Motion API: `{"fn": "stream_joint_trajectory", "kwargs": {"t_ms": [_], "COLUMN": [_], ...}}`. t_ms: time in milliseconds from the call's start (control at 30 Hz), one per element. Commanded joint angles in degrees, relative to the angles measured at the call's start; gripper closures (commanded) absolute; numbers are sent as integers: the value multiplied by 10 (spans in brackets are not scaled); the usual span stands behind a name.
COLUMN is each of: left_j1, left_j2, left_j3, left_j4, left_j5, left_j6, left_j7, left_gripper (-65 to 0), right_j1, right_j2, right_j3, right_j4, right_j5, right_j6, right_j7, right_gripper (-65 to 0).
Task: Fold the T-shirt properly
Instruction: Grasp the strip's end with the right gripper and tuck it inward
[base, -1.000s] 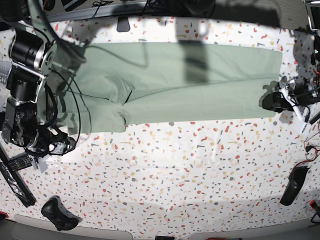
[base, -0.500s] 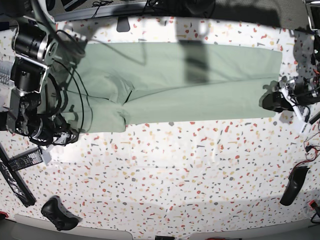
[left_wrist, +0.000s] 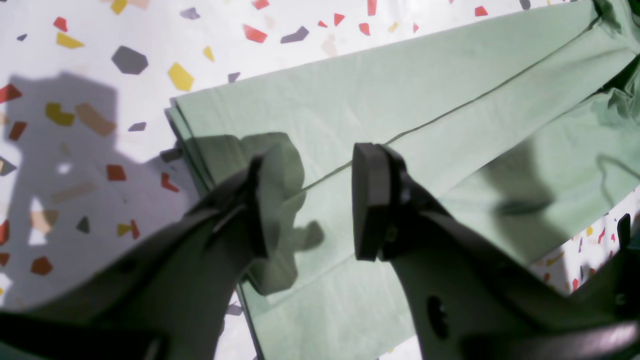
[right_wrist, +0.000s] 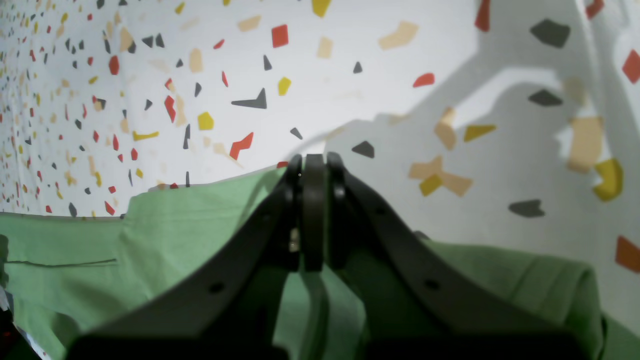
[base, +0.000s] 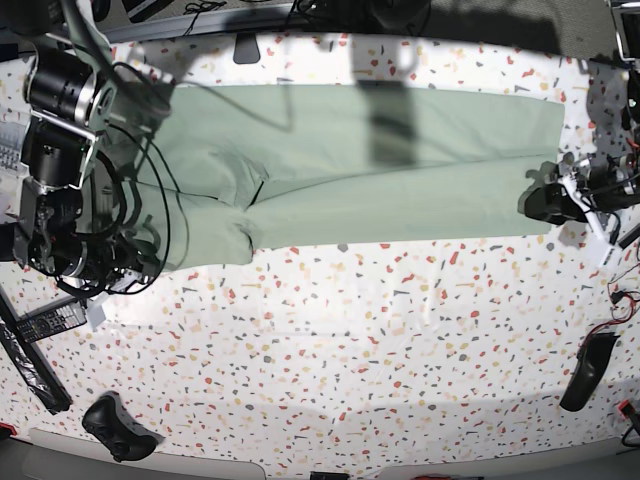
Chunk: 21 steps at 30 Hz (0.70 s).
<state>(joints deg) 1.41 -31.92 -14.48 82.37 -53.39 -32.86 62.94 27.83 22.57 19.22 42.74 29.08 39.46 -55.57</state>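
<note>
The pale sage-green T-shirt (base: 400, 160) lies flat as a long folded band across the far part of the table. My left gripper (base: 545, 200) is at the shirt's right end. In the left wrist view it (left_wrist: 312, 200) is open, its jaws low over the layered shirt edge (left_wrist: 400, 90), and the cloth lies flat below its fingers. My right gripper (base: 135, 262) is at the shirt's lower left corner. In the right wrist view it (right_wrist: 314, 165) is shut, its tips at the edge of the shirt (right_wrist: 190, 230). The shirt's edge is pinched between its jaws.
The speckled terrazzo table (base: 350, 350) spreads toward the front. A black controller (base: 118, 428) lies front left, a remote (base: 45, 322) at the left edge, and a black object (base: 588, 370) at the right. Cables hang over the shirt's left end (base: 150, 170).
My right arm has moved slightly inward, bringing its shut gripper to the shirt's lower left corner. The left arm and the shirt have not moved.
</note>
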Motion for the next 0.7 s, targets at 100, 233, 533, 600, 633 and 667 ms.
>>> {"fn": "stream_joint_trajectory", "kwargs": {"t_ms": [100,233,533,600,633,667], "left_j1": [-9,-9,-9,-9,-9,-9], "left_j2": [-11,-11,-11,-11,-11,-11], "left_j3": [-5,-5,-5,-5,-5,-5], "left_j4": [10,10,10,10,10,10], "left_j5": [-11,-11,-11,-11,-11,-11], "left_j6": [-2,-2,-2,-2,-2,-2], "left_j7": [-15,-17,-17,-17,-17,-17], "left_gripper": [-211,-211,-211,-211,-211,-211], "right_j1": [13,-2,-136,-182,-206,-229], "right_j2": [13,19,36,36,37,37], "right_j3": [1,1,2,3,3,3], "right_j4": [8,34,259,328,361,393], "right_j5": [78,187,384,391,391,390], "right_j6": [5,5,5,5,5,5], "right_j7": [-42,-116,-244,-244,-244,-244], "right_gripper": [0,0,0,0,0,0]}}
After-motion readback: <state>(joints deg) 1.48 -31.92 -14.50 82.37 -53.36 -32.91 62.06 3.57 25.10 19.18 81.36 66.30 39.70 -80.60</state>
